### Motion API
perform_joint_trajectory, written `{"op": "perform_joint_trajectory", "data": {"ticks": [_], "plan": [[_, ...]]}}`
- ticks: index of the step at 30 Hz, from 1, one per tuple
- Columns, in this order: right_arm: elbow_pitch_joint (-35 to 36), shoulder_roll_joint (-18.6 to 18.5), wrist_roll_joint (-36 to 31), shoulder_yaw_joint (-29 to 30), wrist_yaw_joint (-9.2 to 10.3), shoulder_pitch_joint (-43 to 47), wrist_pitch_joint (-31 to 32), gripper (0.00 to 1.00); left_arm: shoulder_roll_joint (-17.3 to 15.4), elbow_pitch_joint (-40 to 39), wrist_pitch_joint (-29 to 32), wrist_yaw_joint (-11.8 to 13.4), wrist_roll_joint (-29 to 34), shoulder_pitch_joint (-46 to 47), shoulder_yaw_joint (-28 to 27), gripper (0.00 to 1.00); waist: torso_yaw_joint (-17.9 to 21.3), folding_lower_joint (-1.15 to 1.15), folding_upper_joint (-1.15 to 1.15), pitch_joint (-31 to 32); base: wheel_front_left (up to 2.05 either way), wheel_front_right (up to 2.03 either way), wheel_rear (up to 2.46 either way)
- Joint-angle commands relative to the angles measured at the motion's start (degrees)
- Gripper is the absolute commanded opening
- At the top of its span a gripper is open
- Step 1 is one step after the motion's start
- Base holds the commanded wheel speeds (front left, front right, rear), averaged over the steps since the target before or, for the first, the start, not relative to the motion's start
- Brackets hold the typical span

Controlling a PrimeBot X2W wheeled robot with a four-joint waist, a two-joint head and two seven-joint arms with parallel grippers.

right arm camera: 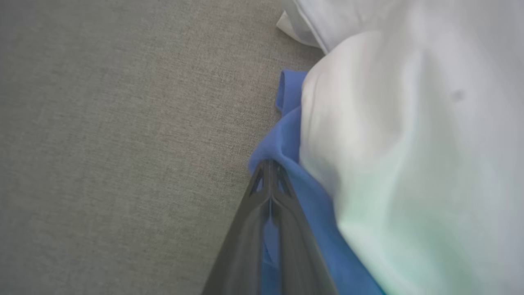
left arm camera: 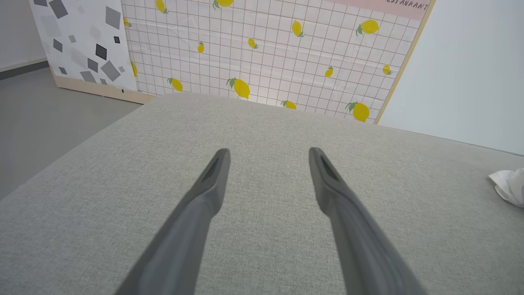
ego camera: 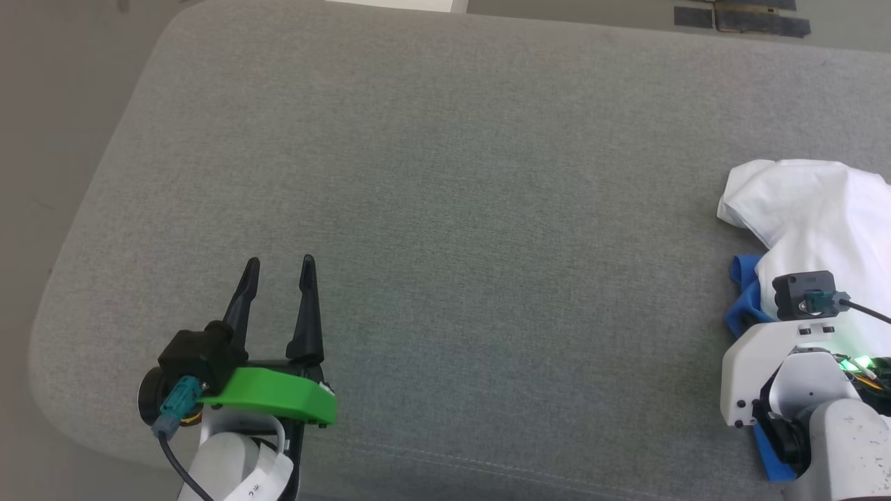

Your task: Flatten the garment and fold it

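From the head view, the left gripper [ego camera: 278,261] hovers at the lower left over the grey padded surface [ego camera: 445,174], its two dark fingers spread apart with nothing between them. A white label [ego camera: 261,480] on that arm carries small print too blurred to read. The garment [ego camera: 821,216] lies bunched at the right edge of the surface, white cloth on top and a blue fold below it, just beside the right arm's white wrist housing [ego camera: 766,369]. In the left wrist view the left gripper [left arm camera: 269,151] is again wide apart above bare fabric. Behind the surface stands a gridded lemon panel [left arm camera: 266,53], with lettering at its top edge that reads as "RESTAURANT" (the tops of the letters are cut off). A white corner of the garment [left arm camera: 509,186] shows at the far right. In the right wrist view the right gripper [right arm camera: 270,164] has its fingers pressed together, pinching the blue fold of the garment [right arm camera: 294,135], with the white body bulging alongside it.
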State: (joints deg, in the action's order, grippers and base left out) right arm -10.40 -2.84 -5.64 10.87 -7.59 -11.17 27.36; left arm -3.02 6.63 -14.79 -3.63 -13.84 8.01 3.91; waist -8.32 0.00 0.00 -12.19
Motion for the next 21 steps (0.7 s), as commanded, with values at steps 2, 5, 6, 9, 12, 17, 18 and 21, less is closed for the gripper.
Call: {"op": "perform_joint_trajectory", "data": {"ticks": [2,5,6,9,12,17,18,21], "plan": [[0.0,0.0,0.9,-0.6,0.10,-0.8,-0.9,0.00,0.1,0.2,-0.2,0.0,-0.9,0.9,0.0,1.00,-0.5,0.00,0.00,0.7,0.00,0.00,0.00],[1.1,0.0,3.1,-2.7,0.10,-0.6,-1.8,0.00,0.1,0.4,-0.2,0.0,-0.8,0.6,-0.1,1.00,-0.9,0.00,0.00,1.3,0.00,0.00,0.00],[1.6,0.0,3.7,-3.1,0.10,-0.6,-2.3,0.00,0.1,0.5,-0.2,0.0,-0.8,0.5,0.0,1.00,-1.0,0.00,0.00,1.6,0.00,0.00,0.00],[3.6,0.0,4.7,-3.9,0.10,0.2,-2.4,0.00,0.1,0.6,-0.2,0.0,-0.7,0.2,-0.2,1.00,-1.1,0.00,0.00,2.1,0.00,0.00,0.00],[6.0,0.0,3.4,-3.1,0.10,1.5,-2.5,0.73,0.1,0.5,-0.2,0.0,-0.5,-0.2,-0.4,1.00,-0.9,0.00,0.00,2.4,0.00,0.00,0.00],[8.8,0.0,0.9,-1.2,0.10,4.2,0.0,1.00,0.1,0.2,-0.2,0.0,-0.4,-0.7,-0.5,1.00,-0.3,0.00,0.00,2.4,0.00,0.00,0.00],[9.0,0.0,0.2,-1.0,0.10,4.4,0.3,1.00,0.1,0.2,-0.2,0.0,-0.4,-0.7,-0.5,1.00,-0.2,0.00,0.00,2.2,0.00,0.00,0.00],[8.6,0.0,-0.6,-0.5,0.10,4.0,1.0,1.00,0.1,0.0,-0.2,-0.1,-0.3,-0.4,-0.4,1.00,0.1,0.00,0.00,1.6,0.00,0.00,0.00]]}}
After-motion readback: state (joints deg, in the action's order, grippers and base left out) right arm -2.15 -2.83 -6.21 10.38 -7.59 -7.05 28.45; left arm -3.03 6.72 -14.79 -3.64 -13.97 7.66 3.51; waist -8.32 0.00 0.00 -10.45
